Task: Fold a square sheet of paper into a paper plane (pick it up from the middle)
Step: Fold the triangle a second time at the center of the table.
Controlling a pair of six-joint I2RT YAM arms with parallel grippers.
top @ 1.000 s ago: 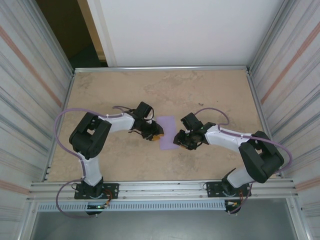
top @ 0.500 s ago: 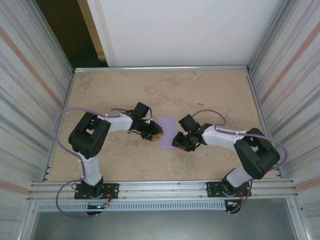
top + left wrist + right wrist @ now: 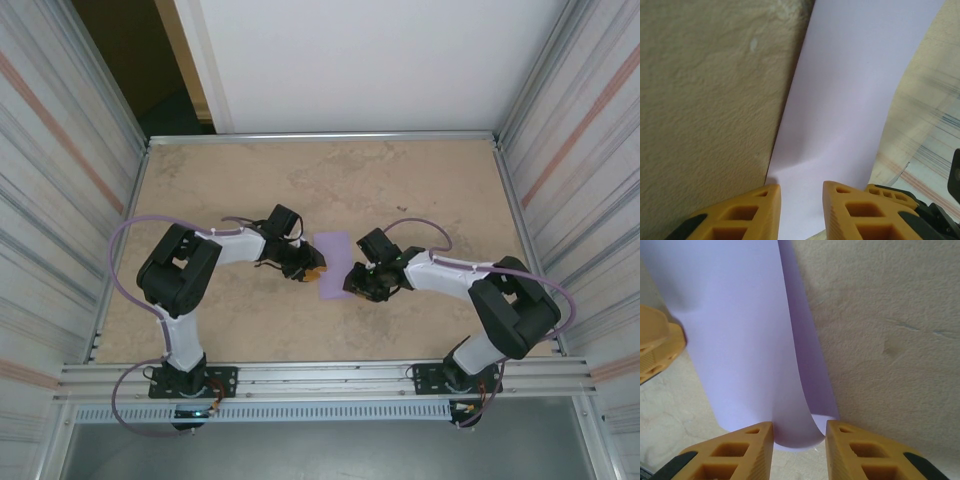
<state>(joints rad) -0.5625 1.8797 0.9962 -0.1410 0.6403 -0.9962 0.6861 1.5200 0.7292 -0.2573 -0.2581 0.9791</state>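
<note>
Top external view: the paper [image 3: 334, 255] shows as a lavender strip, longer than it is wide, near the middle of the table [image 3: 400, 190]. It lies between the two arms' ends. The left gripper [image 3: 314, 270] meets its left edge and the right gripper [image 3: 352, 283] its right edge, both low over the board and pointing inward at each other.

Left wrist view: the left gripper [image 3: 801, 192] has its orange fingers [image 3: 752, 212] spread a little, with a narrow gap between them. The paper [image 3: 850, 100] runs down into that gap. A faint bend crosses the sheet just ahead of the tips, and its left edge casts a shadow on the table [image 3: 705, 100]. I cannot tell whether the fingers press on the sheet.

Right wrist view: the right gripper [image 3: 799, 427] also stands partly spread. The paper [image 3: 740, 340] curls back on itself right at the gap, with a darker lower layer lying on the table [image 3: 890, 315] and a broad upper layer bowing away to the left. An orange finger of the left gripper [image 3: 655, 350] touches the far side of the sheet. I cannot tell whether the right fingers squeeze the curl.
</note>
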